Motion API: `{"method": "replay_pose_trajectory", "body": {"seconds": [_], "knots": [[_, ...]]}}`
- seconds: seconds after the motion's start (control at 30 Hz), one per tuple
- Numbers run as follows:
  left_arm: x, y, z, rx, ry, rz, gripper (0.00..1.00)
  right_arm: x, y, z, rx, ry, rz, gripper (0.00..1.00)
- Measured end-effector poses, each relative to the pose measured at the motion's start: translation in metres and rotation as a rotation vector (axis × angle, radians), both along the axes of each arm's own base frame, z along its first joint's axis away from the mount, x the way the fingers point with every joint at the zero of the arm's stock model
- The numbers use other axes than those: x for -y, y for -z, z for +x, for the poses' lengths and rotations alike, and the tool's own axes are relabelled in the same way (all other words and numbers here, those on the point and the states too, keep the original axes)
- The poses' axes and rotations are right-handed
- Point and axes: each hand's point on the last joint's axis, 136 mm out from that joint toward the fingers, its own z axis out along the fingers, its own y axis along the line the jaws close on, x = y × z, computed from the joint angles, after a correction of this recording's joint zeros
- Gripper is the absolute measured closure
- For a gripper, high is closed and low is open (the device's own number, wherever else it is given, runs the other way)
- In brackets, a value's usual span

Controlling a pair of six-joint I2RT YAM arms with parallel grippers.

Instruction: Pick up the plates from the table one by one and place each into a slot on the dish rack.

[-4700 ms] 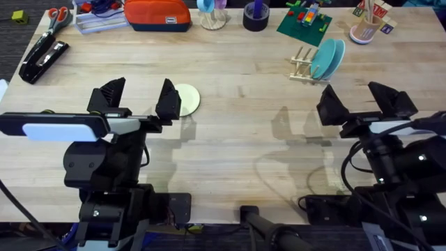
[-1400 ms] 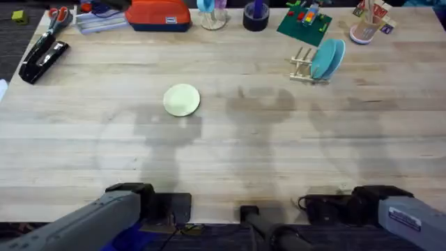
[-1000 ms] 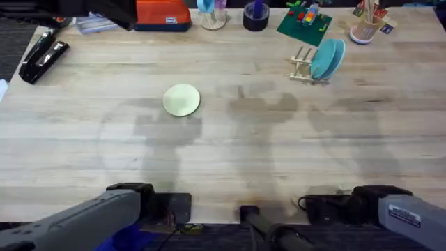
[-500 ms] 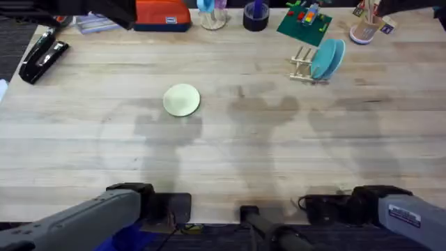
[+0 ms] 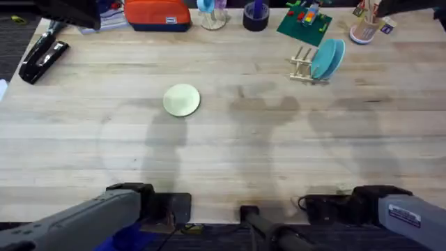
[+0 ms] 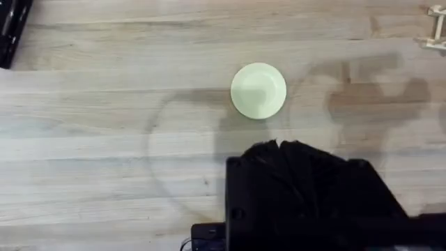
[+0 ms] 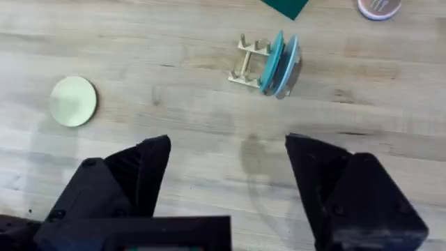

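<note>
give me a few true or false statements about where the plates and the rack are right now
1. Two teal-blue plates stand upright in the dish rack. True.
2. The cream-yellow plate is in the rack too. False: it lies flat on the table, apart from the rack.
3. The right gripper is shut on a plate. False: its fingers are spread and hold nothing.
4. In the overhead view a green baseplate lies beyond the rack. True.
5. The yellow plate leans on a stapler. False: the black stapler lies far off, near the table's edge.
</note>
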Motion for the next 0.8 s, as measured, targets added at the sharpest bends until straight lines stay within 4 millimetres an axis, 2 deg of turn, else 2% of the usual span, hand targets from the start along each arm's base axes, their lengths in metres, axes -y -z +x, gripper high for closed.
{"method": "replay_pose_trajectory", "body": {"seconds": [0.27,0.6,0.7,0.8], "knots": [[0.001,0.000,0.000,0.000,0.004,-0.006,0.960,0.000,0.000,0.000,0.000,0.000,0.000,0.007],[0.023,-0.001,-0.001,-0.003,0.073,-0.113,0.959,0.000,0.000,0.000,0.000,0.000,0.000,0.007],[0.029,0.008,-0.002,-0.037,0.098,-0.143,0.959,0.000,0.000,0.000,0.000,0.000,0.000,0.006],[0.033,0.025,-0.004,-0.100,0.117,-0.161,0.959,0.000,0.000,0.000,0.000,0.000,0.000,0.007]]}}
